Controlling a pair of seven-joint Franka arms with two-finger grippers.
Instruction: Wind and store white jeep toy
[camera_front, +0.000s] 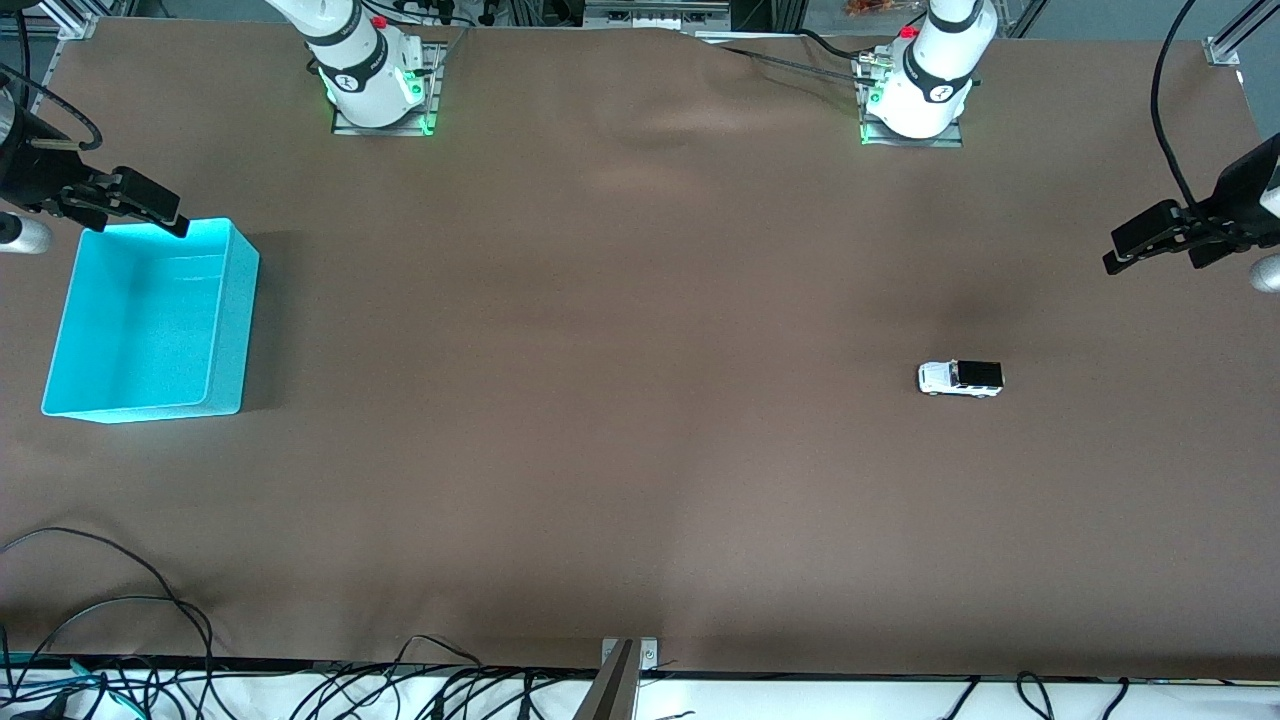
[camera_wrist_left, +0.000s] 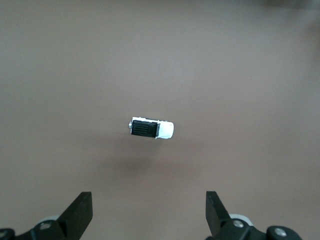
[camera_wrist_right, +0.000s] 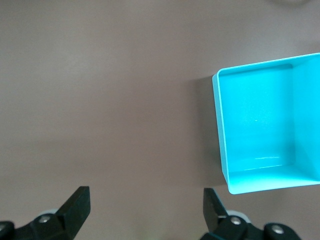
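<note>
The white jeep toy (camera_front: 960, 378), with its black roof, stands on its wheels on the brown table toward the left arm's end. It also shows in the left wrist view (camera_wrist_left: 151, 129), alone on the table. My left gripper (camera_front: 1112, 252) hangs open and empty in the air over the table's edge at that end, apart from the jeep; its open fingers frame the left wrist view (camera_wrist_left: 149, 200). My right gripper (camera_front: 180, 222) is open and empty above the rim of the turquoise bin (camera_front: 232, 320). In the right wrist view (camera_wrist_right: 146, 196) it is over bare table beside the empty bin (camera_wrist_right: 219, 130).
The table is covered in brown paper with slight wrinkles near the arm bases. Cables lie along the table edge nearest the front camera (camera_front: 120, 620). A metal bracket (camera_front: 628, 655) sits at the middle of that edge.
</note>
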